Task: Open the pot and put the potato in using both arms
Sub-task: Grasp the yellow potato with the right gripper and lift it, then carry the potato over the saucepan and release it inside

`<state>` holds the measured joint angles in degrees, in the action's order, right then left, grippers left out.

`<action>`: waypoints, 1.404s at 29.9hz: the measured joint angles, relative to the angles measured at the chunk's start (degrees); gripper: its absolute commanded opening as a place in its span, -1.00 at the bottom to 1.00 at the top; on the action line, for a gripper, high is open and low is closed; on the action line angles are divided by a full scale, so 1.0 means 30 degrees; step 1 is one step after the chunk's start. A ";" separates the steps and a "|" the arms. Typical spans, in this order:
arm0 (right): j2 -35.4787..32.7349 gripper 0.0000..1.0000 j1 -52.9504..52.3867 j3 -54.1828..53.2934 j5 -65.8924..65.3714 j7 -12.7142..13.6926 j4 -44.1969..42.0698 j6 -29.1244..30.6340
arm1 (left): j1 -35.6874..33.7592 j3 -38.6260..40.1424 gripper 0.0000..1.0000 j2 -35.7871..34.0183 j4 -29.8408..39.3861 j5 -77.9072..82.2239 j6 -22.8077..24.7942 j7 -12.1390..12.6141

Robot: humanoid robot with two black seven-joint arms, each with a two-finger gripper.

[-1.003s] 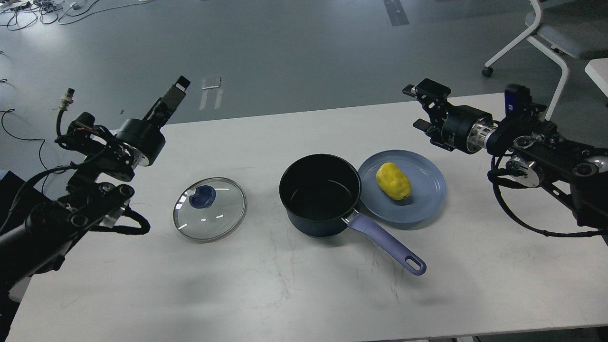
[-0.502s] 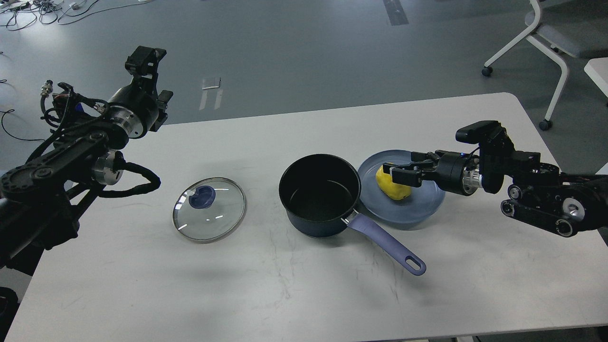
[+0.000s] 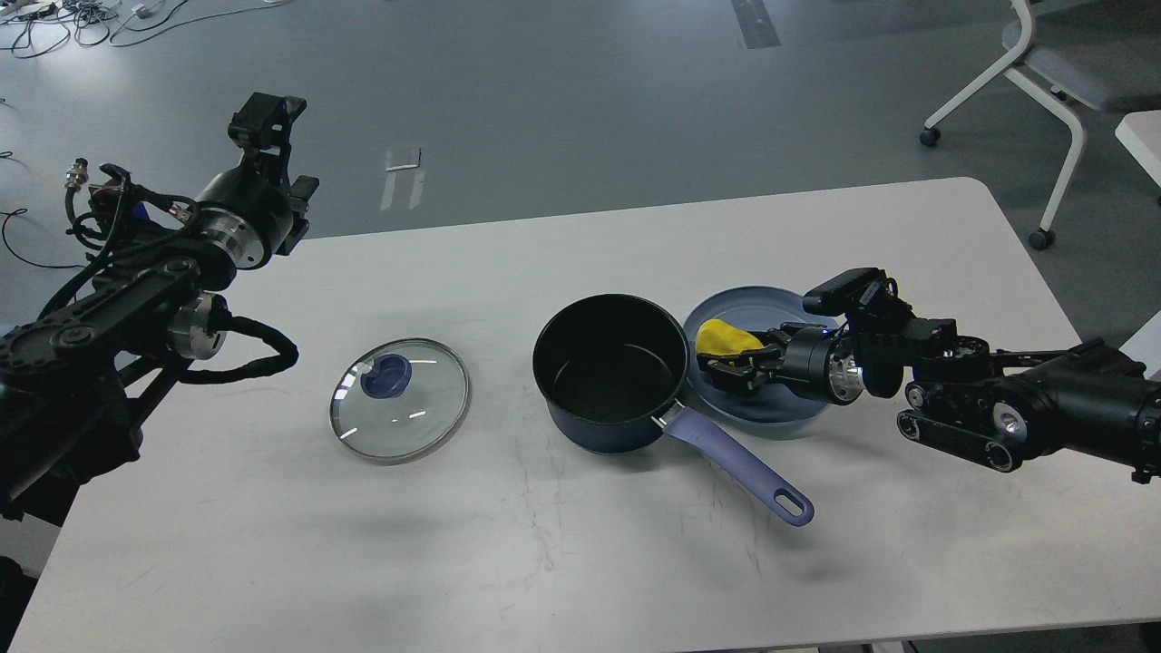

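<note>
The dark blue pot [image 3: 609, 370] stands open at the table's middle, its purple handle [image 3: 739, 464] pointing front right. Its glass lid [image 3: 400, 399] with a blue knob lies flat on the table to the left. My right gripper [image 3: 726, 361] is shut on the yellow potato [image 3: 723, 338] and holds it over the left part of the blue plate [image 3: 771, 408], close to the pot's right rim. My left gripper [image 3: 266, 116] is raised beyond the table's far left edge, empty; its fingers cannot be told apart.
The white table [image 3: 580, 562] has bare surface in front of the pot and lid. A white chair [image 3: 1052, 63] stands on the floor at the back right. Cables [image 3: 73, 18] lie on the floor at the back left.
My right gripper closed on the potato and carried it left, off the plate's middle toward the pot's rim. My left arm barely moved in the last half second.
</note>
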<state>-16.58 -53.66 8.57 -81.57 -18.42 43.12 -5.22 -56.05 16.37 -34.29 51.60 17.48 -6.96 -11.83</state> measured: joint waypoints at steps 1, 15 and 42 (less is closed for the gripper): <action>0.0002 -0.44 -0.0215 0.0111 -0.0015 -0.0002 -0.0024 -0.0050 | 0.0028 -0.0014 0.98 -0.0027 0.0000 0.0003 -0.0011 -0.0002; 0.0176 -0.50 -0.4822 0.0402 0.0049 -0.1031 0.1556 -0.1241 | 0.0285 -0.0066 0.98 0.0142 -0.0002 0.0018 -0.0028 -0.0012; 0.0977 1.00 -0.5717 0.0844 0.6862 -0.2915 0.2234 -0.0679 | 0.0642 0.2587 0.98 -0.0048 0.0731 -0.2730 0.1412 0.3840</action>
<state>-13.65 -70.81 11.10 -60.98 -27.17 49.83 -7.26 -54.12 24.13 -34.44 53.79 9.29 -2.72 -0.31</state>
